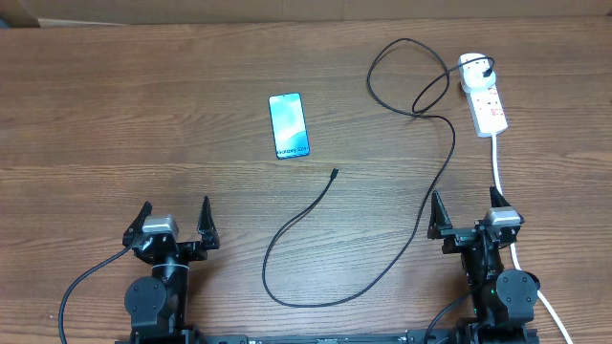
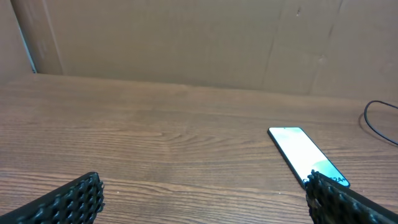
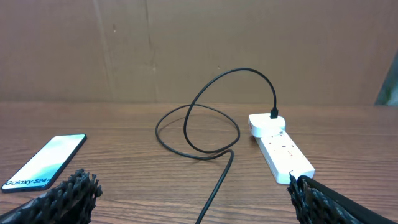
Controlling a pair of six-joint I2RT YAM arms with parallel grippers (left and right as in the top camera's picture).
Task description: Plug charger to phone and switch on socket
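Note:
The phone (image 1: 289, 125) lies flat, screen up, in the middle of the wooden table; it also shows in the left wrist view (image 2: 305, 154) and the right wrist view (image 3: 45, 161). The black charger cable (image 1: 421, 215) loops from its plug in the white socket (image 1: 484, 94) down to a loose connector tip (image 1: 335, 173) lying below and right of the phone. The socket (image 3: 280, 146) and cable (image 3: 214, 115) show in the right wrist view. My left gripper (image 1: 174, 222) and right gripper (image 1: 466, 212) are both open and empty near the front edge.
The socket's thick white cord (image 1: 499, 167) runs down the right side past my right arm. A brown cardboard wall (image 2: 186, 43) stands behind the table's far edge.

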